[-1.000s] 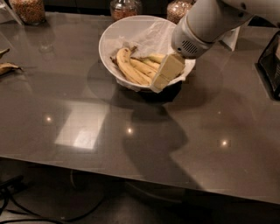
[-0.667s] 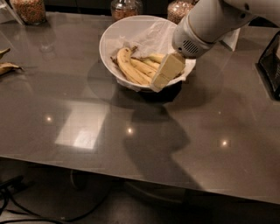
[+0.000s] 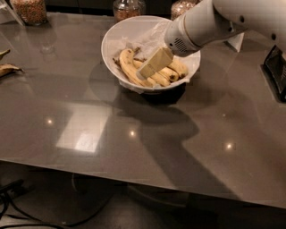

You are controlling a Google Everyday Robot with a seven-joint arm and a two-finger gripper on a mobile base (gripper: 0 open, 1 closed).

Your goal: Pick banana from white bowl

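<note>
Grey tabletop [image 3: 89,112], upper centre: gripper [image 3: 143,74] reaches over the white bowl [image 3: 109,38] beside the banana [image 3: 126,65], not yet grasping, whether open or closed I cannot tell; next, clamp and lift.

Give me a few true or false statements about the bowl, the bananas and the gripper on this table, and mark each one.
1. The banana lies inside the white bowl with other bananas. True.
2. The gripper hangs over bare table, well away from the bowl. False: it is over the bowl, right above the bananas.
3. Jars stand along the far edge of the table, behind the bowl. True.
4. The banana peel lies in the bowl. False: it lies on the table at the left edge, well apart from the bowl.
</note>
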